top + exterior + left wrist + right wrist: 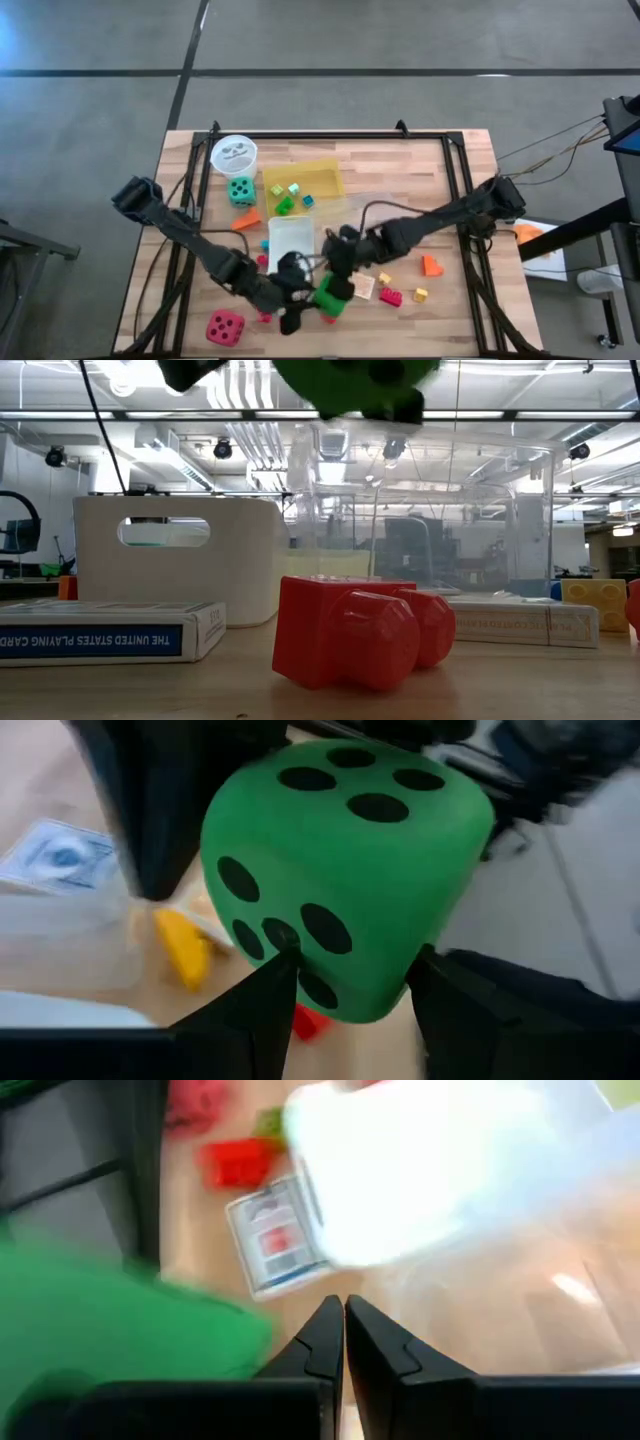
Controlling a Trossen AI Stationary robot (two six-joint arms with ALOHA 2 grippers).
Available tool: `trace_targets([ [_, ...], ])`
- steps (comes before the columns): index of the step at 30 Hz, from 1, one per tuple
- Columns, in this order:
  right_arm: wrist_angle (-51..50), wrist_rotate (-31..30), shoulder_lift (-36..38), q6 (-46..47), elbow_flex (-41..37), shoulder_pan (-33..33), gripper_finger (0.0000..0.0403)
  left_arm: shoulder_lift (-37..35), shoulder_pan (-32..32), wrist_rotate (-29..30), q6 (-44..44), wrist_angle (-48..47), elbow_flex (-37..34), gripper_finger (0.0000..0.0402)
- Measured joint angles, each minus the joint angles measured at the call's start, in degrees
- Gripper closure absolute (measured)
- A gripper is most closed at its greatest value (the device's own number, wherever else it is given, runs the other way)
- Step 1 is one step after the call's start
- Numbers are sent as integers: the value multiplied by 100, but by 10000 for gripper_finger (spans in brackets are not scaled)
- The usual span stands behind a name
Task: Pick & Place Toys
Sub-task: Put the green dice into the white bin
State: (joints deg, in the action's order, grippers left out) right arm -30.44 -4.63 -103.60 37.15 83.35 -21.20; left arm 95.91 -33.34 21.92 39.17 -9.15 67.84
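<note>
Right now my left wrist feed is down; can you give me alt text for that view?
The left gripper holds a large green foam die with black dots, filling most of the view. Behind it on the wooden table lie a small yellow plastic block and a blue-and-white card pack.

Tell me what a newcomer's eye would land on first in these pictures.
The big green die, clamped in the left gripper above the table's near middle, beside the clear box. Next, the right gripper, shut and empty, close beside it. Then the red die at the near left and the teal die by the white cup.
</note>
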Motion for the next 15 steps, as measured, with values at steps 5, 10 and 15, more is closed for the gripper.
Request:
trace_targets([
  [5, 82, 95, -40, 372, -254, -117, 394, 636, 39, -23, 16, -342, 501, 214],
  [10, 98, -2, -25, 599, -343, -188, 395, 1049, 127, -96, -38, -1031, 1047, 214],
  [15, 88, 15, -40, 579, -332, -309, 395, 1009, 107, -106, -130, -1026, 1122, 214],
])
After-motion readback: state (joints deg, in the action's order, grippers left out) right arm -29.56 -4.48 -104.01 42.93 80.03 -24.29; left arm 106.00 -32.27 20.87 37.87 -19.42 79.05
